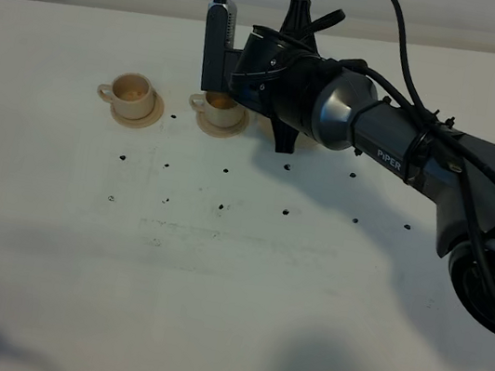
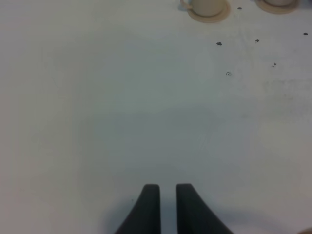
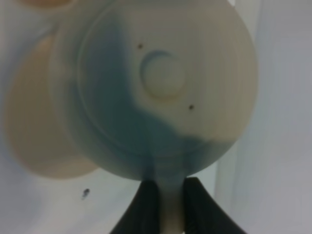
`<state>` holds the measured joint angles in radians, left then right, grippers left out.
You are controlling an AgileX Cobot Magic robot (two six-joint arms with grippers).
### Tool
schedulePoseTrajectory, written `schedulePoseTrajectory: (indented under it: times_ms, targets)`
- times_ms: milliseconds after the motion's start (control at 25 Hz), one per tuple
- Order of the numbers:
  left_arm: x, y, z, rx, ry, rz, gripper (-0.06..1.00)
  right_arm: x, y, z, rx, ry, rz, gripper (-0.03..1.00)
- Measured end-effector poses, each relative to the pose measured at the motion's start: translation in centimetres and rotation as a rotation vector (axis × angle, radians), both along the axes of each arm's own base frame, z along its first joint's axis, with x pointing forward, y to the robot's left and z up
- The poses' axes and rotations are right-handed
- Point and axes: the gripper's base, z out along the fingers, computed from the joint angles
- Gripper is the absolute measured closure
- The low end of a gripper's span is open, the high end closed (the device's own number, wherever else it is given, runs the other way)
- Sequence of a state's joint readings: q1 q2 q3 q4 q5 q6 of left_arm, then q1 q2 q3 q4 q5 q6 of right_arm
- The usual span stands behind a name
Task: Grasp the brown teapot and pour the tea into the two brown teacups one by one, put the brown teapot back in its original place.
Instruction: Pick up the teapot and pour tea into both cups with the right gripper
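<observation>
The only writing that can be read is the brand word "PiPER", seen in the exterior high view. It is printed in white letters, with a small i among capitals, on the dark grey sleeve of the right arm (image 1: 390, 157). The word stands on the right half of the scene, just behind the shiny silver-grey wrist joint (image 1: 340, 106), and it runs along the arm, slanting slightly down toward the right, below the black cables (image 1: 408, 77) that lie along that arm segment.
</observation>
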<state>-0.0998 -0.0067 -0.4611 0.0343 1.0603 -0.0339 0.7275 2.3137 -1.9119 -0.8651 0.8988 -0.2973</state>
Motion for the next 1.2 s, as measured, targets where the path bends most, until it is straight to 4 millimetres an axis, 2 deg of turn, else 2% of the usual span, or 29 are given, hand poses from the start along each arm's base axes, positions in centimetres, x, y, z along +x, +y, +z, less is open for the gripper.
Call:
schedulePoseTrajectory:
  times_ms: [240,960,1200]
  targets:
    - [0.0,0.0,0.0,0.0,0.0,0.0,0.88,0.2,0.0,-0.7,-0.027,-0.004,0.011,0.85]
    - [0.0,0.0,0.0,0.0,0.0,0.0,0.88,0.3,0.2,-0.5,-0.083,-0.032,0.072,0.85]
    - [0.0,0.0,0.0,0.0,0.0,0.0,0.88,0.0,-0.1,-1.4,-0.119,-0.002,0.087,0.85]
